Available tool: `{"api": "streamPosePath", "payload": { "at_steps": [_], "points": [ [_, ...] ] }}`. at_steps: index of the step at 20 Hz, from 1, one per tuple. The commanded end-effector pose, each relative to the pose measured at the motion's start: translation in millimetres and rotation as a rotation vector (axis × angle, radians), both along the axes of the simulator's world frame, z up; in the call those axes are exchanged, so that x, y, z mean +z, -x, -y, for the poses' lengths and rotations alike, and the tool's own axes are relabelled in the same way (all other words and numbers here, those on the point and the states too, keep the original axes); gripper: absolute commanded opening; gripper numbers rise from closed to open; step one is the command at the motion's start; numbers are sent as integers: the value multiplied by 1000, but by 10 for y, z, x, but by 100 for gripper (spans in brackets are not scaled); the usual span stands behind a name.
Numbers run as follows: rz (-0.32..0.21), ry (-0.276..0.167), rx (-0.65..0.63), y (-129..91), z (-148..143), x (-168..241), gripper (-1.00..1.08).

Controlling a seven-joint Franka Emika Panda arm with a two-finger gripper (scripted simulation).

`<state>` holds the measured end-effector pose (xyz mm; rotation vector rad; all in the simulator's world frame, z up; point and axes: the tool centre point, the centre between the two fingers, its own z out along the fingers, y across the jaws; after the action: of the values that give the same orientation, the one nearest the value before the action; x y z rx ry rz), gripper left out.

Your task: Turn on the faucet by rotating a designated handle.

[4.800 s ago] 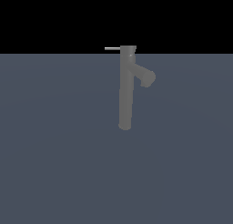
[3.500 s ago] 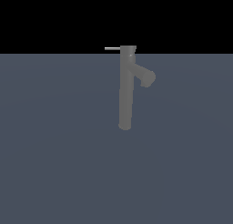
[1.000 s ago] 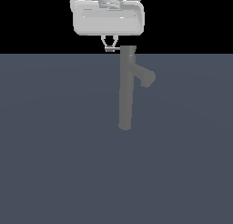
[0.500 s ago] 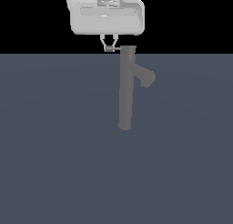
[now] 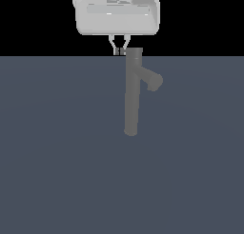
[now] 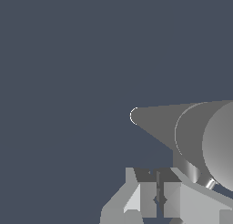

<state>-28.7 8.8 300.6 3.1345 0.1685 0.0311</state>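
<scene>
Grey on grey everywhere, so this one's hard to read. In the exterior view the faucet [image 5: 132, 92] stands as a tall column on the flat slate floor [image 5: 57, 157], with its stubby spout [image 5: 151, 79] angling off toward the exterior view's right near the top. The gripper [image 5: 119, 51] hangs just beside the column's top, on the exterior view's left, right where the thin handle [image 5: 122, 51] sticks out. Only a sliver of that rod shows between the fingertips; the jaws look nearly together around it, but I honestly can't tell if they're pinching it or just bracketing it.

Wrist view: the column fills one side, running away to its base, and the fingers [image 6: 145, 198] sit close with a narrow dark slot between them. Only a short, shiny length of the handle is visible here, at lower right between the column and the right finger.

What could go wrong, I reckon: the rod is so slim that a loose hold would let it slip out once the arm starts swinging. Also the gripper sits tight against the column, so a sloppy arc could knock a finger into it and stall the turn.
</scene>
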Motion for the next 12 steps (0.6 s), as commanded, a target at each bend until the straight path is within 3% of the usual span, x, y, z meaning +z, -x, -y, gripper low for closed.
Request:
{"api": "streamPosePath", "payload": {
  "at_steps": [1,3,12],
  "points": [
    [-19,-2,-12,181,96,0,-100],
    [-7,0,-1,79,31,-7,-100],
    [-19,-2,-11,279,563,0,-100]
  ]
}}
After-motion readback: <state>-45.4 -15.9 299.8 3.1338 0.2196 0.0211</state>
